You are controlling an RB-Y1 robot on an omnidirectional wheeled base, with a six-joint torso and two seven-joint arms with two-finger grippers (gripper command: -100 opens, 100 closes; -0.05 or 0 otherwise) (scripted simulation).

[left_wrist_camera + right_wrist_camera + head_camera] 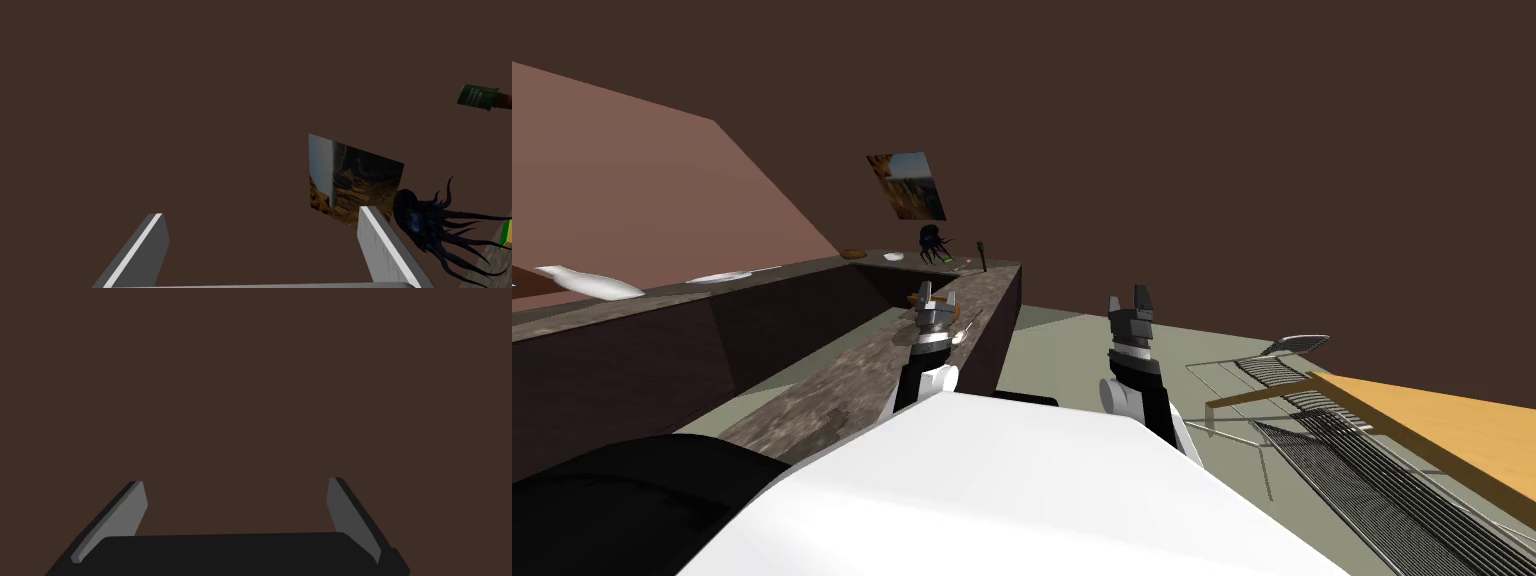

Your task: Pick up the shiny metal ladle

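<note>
A small shiny ladle (964, 329) lies on the mottled stone counter (842, 380), its thin handle pointing away from me. My left gripper (936, 299) hovers over the counter just left of the ladle and a little above it, pointing toward the far wall. In the left wrist view the left gripper (265, 220) is open with nothing between its fingers (150, 240). My right gripper (1129, 298) hangs over the floor to the right of the counter. The right gripper (237, 488) is open and empty.
An orange bowl (932, 298) sits just behind the left gripper. At the counter's far end stand a black tentacled figure (933, 243) (430, 220) and a green bottle (980, 255) (477, 96). White objects (720, 277) lie on the left counter. A wire rack (1312, 420) and a wooden table (1442, 420) stand right.
</note>
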